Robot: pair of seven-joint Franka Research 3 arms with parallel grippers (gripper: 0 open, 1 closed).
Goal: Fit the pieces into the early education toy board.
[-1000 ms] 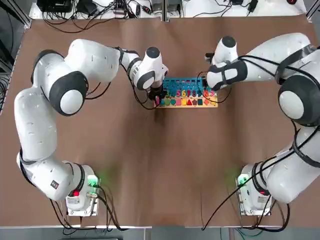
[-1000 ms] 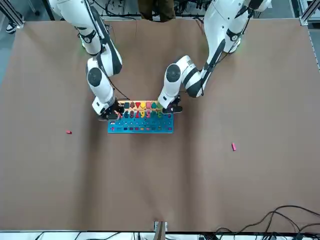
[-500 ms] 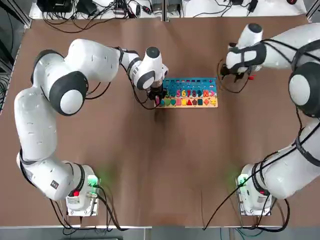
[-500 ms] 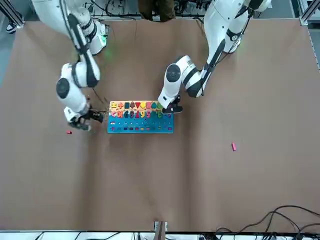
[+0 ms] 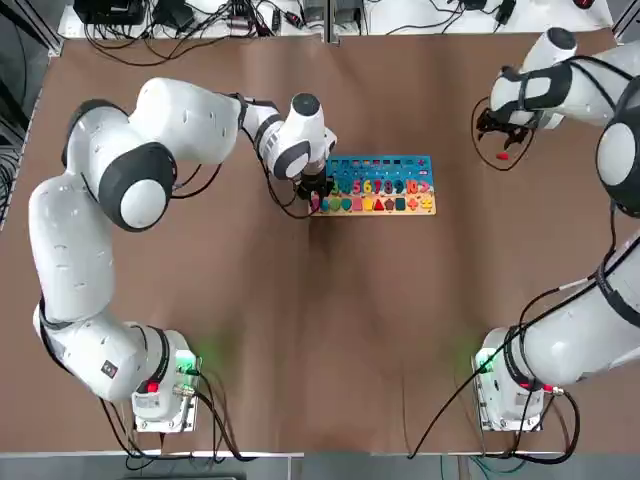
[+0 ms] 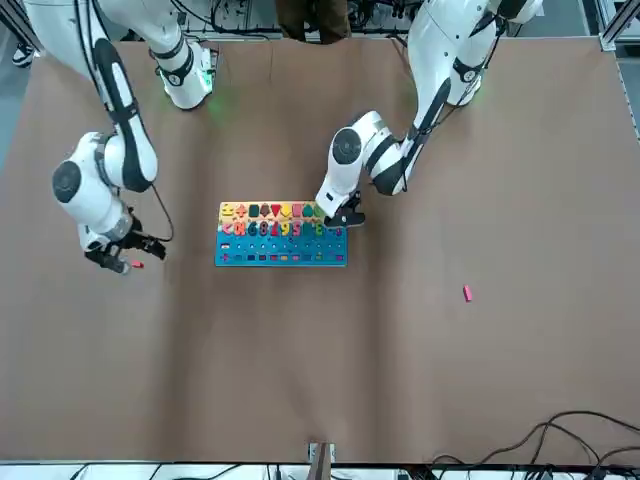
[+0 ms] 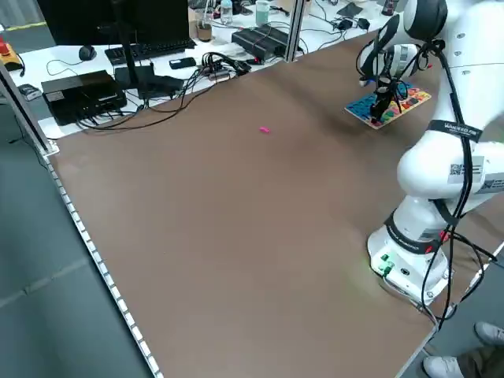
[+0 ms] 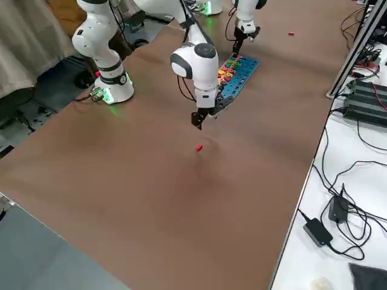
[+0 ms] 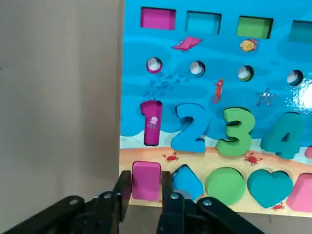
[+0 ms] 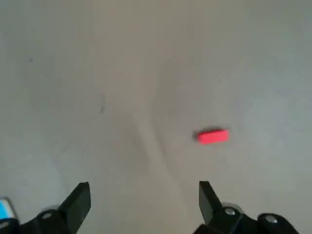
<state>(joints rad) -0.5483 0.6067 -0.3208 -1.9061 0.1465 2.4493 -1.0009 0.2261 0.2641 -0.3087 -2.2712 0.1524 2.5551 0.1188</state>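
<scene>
Swinging away from the early education toy board (image 5: 380, 185) within the last second, the right claw (image 5: 502, 137) now hangs over the far right part of the brown worktop (image 5: 320, 330), well clear of the board, which has not shifted. Its fingers (image 10: 78, 202) are spread wide apart with nothing between them, and a small orange-red piece (image 10: 213, 136) lies flat on the worktop just beyond them; the top view shows that same piece (image 5: 503, 155) right beside the claw.

By contrast the left arm has kept its pose. The left claw (image 5: 314, 190) points down at the board's left end, and its fingers (image 9: 122, 187) are set closely on either side of a pink rectangular block (image 9: 146, 180) sitting in the pale wooden strip at the board's corner. Whether they press the block or only flank it cannot be told.

Near the centre of the worktop lies the board, blue part away from the robot, with coloured numbers and shapes seated in rows.

Another pink piece (image 6: 467, 292) lies alone on the worktop, well apart from the board on the left arm's side.
</scene>
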